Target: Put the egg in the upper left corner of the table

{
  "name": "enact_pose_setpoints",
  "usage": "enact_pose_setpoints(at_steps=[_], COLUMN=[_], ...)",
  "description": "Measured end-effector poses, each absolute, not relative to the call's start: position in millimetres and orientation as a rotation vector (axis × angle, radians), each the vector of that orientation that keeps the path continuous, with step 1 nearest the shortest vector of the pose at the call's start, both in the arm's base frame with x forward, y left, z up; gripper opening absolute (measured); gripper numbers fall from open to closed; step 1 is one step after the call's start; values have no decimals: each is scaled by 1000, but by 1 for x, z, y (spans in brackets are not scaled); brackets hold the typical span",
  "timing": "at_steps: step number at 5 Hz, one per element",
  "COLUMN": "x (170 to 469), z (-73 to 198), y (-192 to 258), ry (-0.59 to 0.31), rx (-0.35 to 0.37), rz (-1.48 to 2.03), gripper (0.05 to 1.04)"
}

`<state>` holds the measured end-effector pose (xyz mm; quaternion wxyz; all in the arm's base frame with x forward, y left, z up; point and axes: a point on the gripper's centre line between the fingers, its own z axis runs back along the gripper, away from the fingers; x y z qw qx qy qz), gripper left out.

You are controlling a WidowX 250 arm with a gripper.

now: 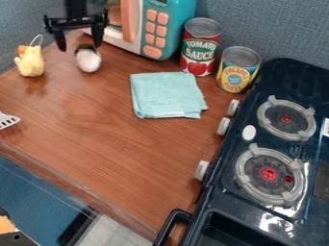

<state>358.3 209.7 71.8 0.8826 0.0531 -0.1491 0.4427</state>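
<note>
Hand (80, 46) open, near one egg (89, 61) (two cans (199, 48) behind cloth (166, 94)).

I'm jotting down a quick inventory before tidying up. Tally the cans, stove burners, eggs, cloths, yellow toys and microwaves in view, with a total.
Cans: 2 (tomato can, pineapple can)
Burners: 2 (upper burner, lower burner)
Egg: 1
Cloth: 1
Yellow toy: 1
Microwave: 1
Total: 8
</note>
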Motion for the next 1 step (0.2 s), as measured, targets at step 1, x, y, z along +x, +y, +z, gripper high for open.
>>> enact_pose_setpoints(at_steps=[1], x=[356], z=[73], y=[213], ry=[-308], rx=[113], rz=[928], gripper=[999])
